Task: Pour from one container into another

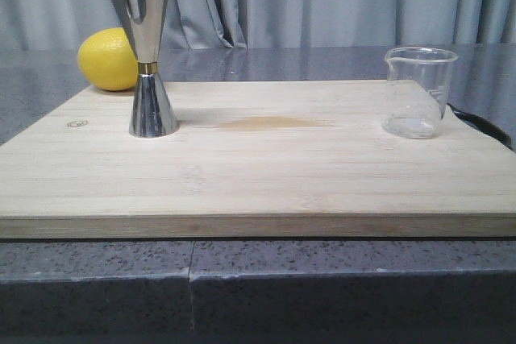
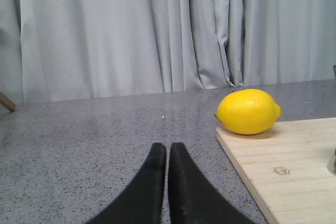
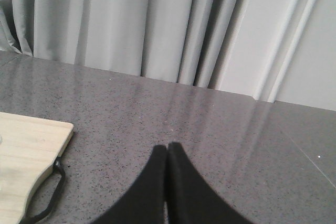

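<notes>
A clear glass beaker (image 1: 418, 92) with a pour spout stands upright on the right of the wooden board (image 1: 258, 175). On the board's left stands the steel hourglass jigger (image 1: 147, 58) with a gold band at its waist. Neither gripper shows in the front view. My left gripper (image 2: 167, 150) is shut with nothing in it, over grey counter left of the board (image 2: 294, 177). In the right wrist view my right gripper (image 3: 167, 149) is shut and empty over counter, to the right of the board's corner (image 3: 31, 150).
A yellow lemon (image 1: 109, 59) lies behind the jigger at the board's far left corner, and the lemon (image 2: 248, 111) shows in the left wrist view. A black strap (image 3: 50, 192) hangs at the board's right end. Grey curtains close off the back.
</notes>
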Controlling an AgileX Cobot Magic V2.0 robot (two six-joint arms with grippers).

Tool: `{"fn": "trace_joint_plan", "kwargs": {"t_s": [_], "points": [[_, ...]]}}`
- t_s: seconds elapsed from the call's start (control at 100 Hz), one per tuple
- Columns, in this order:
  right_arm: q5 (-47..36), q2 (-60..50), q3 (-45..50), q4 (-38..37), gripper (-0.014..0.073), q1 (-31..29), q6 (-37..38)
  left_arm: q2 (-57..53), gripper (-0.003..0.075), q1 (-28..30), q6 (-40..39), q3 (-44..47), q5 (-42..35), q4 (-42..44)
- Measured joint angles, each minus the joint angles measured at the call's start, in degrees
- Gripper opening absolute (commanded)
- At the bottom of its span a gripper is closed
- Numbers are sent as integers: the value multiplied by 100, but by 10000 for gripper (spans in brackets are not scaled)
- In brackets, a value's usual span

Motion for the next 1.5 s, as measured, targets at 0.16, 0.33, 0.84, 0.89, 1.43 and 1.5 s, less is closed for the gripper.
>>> {"fn": "trace_joint_plan", "kwargs": {"t_s": [0.16, 0.33, 0.84, 0.89, 1.43, 1.5], "points": [[0, 0, 0, 0, -73, 0, 0, 0, -19, 0, 0, 0, 0, 0], [0, 0, 0, 0, -73, 0, 0, 0, -19, 0, 0, 0, 0, 0], [-562, -268, 1185, -1053, -73, 0, 2447, 0, -19, 0, 0, 0, 10, 0], [-714, -330, 1361, -1138, -73, 0, 2592, 0, -19, 0, 0, 0, 10, 0], [-1262, -758, 1983, -1252, -73, 0, 2768, 0, -19, 0, 0, 0, 10, 0], [-1262, -758, 1983, -1252, -73, 0, 2768, 0, -19, 0, 0, 0, 10, 0]]}}
